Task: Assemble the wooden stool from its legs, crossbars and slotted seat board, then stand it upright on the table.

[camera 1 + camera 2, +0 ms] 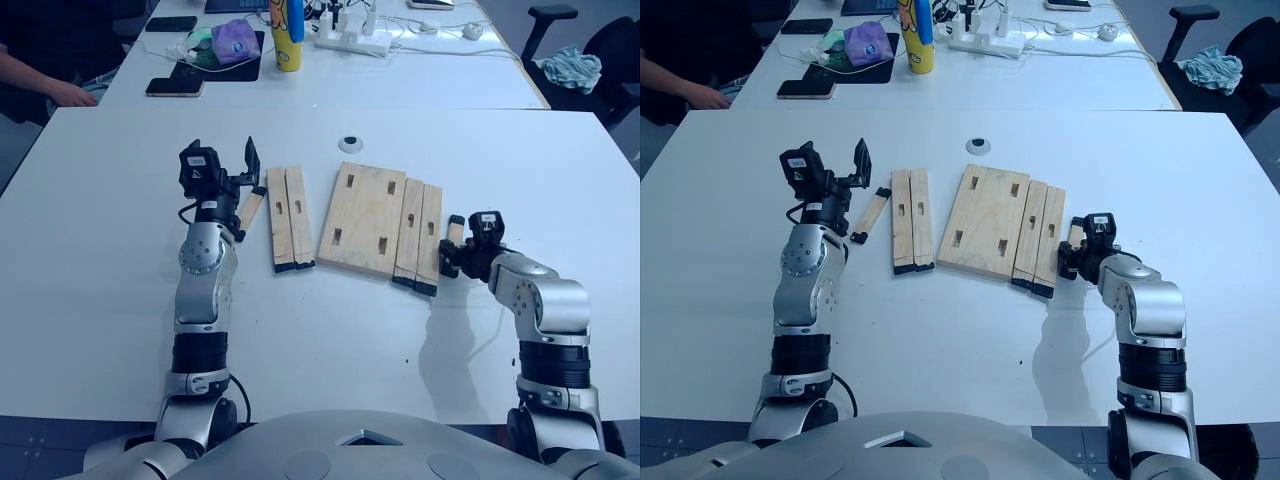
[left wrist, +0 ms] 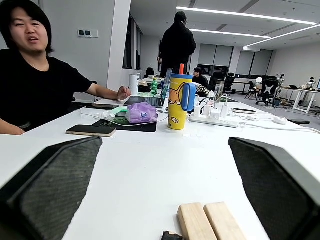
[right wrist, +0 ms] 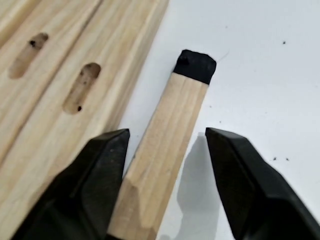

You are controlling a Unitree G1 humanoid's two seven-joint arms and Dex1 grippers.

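Left eye view has the seat board (image 1: 362,219) lying flat in the middle of the white table (image 1: 120,300). Its long axis runs from the bottom of the frame to the top and leans a little to the right, and four slots face up. The right pair of legs (image 1: 418,236) lies against its right edge. The left pair of legs (image 1: 287,217) lies apart on its left, nearly upright in the frame. All four legs have their black ends toward the bottom.

The left crossbar (image 1: 250,208) lies left of that pair, tilted toward the upper right. The left claw (image 2: 165,150) is wide open above it and holds nothing.

The right crossbar (image 3: 170,110) lies just right of the right pair. The right claw (image 3: 167,135) is open, with one finger on each side of it.

On the far table, at the top of the frame, stands a yellow cup (image 1: 288,35). What is inside it I cannot tell.
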